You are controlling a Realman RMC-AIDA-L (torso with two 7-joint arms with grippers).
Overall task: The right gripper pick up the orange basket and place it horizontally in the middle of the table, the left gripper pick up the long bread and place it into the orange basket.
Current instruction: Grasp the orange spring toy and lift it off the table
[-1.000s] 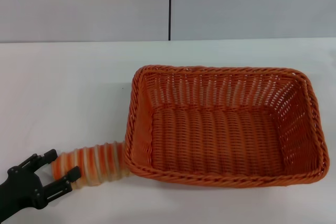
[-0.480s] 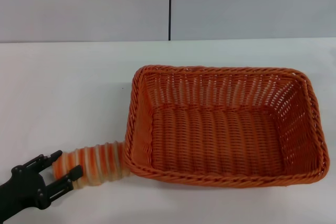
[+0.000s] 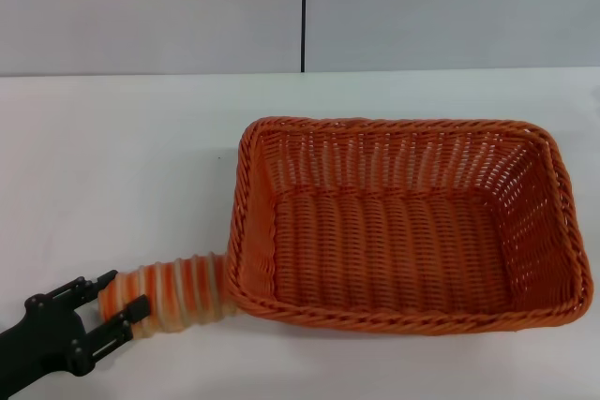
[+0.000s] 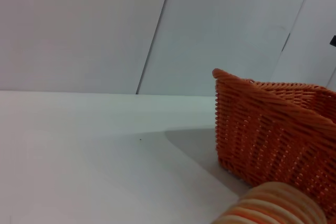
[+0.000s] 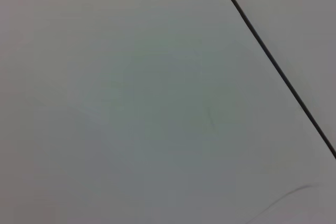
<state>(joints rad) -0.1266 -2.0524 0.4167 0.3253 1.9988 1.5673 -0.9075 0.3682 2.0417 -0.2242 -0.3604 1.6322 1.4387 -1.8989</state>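
The orange basket (image 3: 394, 125) lies lengthwise on the white table (image 3: 122, 166), right of the middle, and holds nothing. The long bread (image 3: 178, 291), striped orange and cream, lies on the table with one end against the basket's near left corner. At the bottom left, my left gripper (image 3: 127, 292) is open, one black finger on each side of the bread's free end. In the left wrist view the basket's wall (image 4: 273, 129) stands close ahead, with the bread (image 4: 278, 205) just in front of the camera. My right gripper is out of view.
A grey wall with a dark vertical seam (image 3: 304, 11) runs behind the table. Bare tabletop lies left of and behind the basket. The right wrist view holds only grey wall and a dark seam (image 5: 273, 59).
The left gripper has barely moved at the bread's end. Bread and basket have shifted very slightly to the right.
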